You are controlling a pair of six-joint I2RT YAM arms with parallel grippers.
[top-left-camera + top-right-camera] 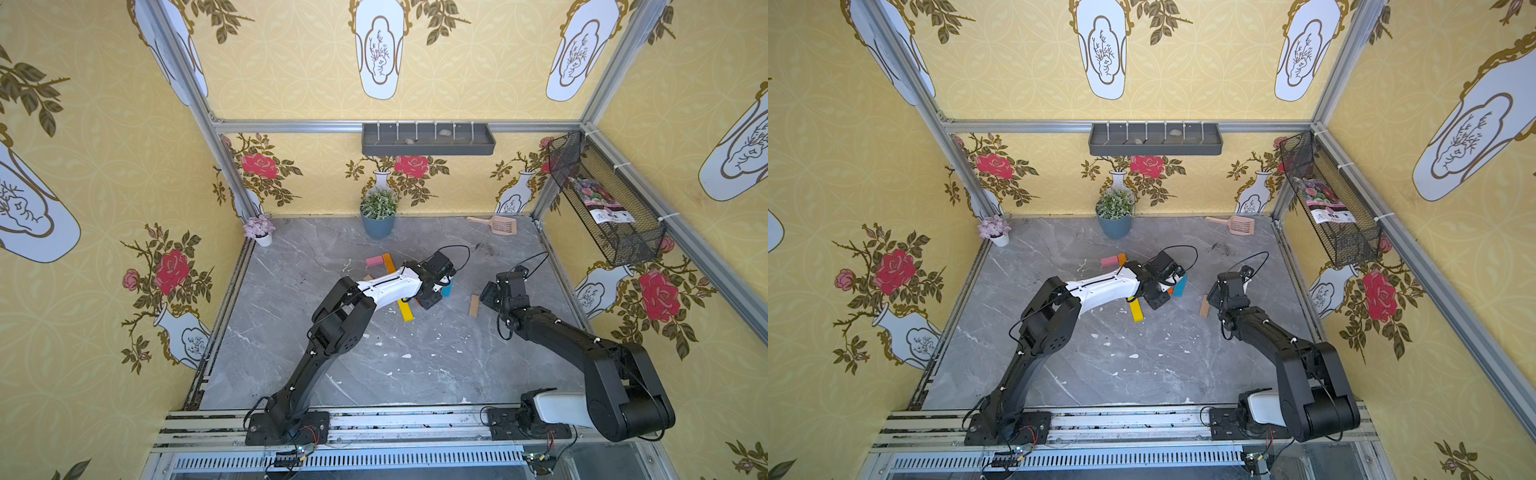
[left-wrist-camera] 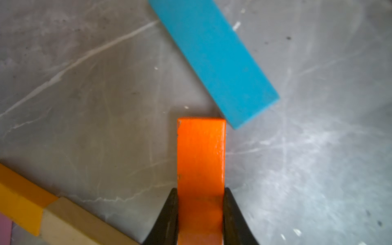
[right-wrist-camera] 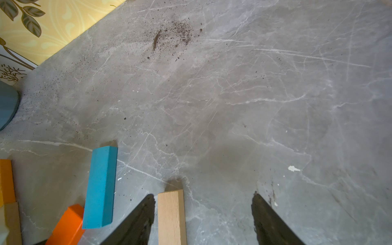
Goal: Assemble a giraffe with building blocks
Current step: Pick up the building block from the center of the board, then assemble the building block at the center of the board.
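flat painted bars lie mid-table [image 1: 415, 374]: the pink block [image 1: 375, 261] heads a line running under the left arm [image 1: 386, 286] to the yellow block [image 1: 405, 309]. the left gripper [image 2: 200, 188] clamps an orange block [image 2: 201, 152], its end just beside the blue block [image 2: 214, 61]. the right gripper [image 3: 203, 194] gapes above a tan block [image 3: 170, 216]. the packet [image 1: 598, 199] label is too small to read.
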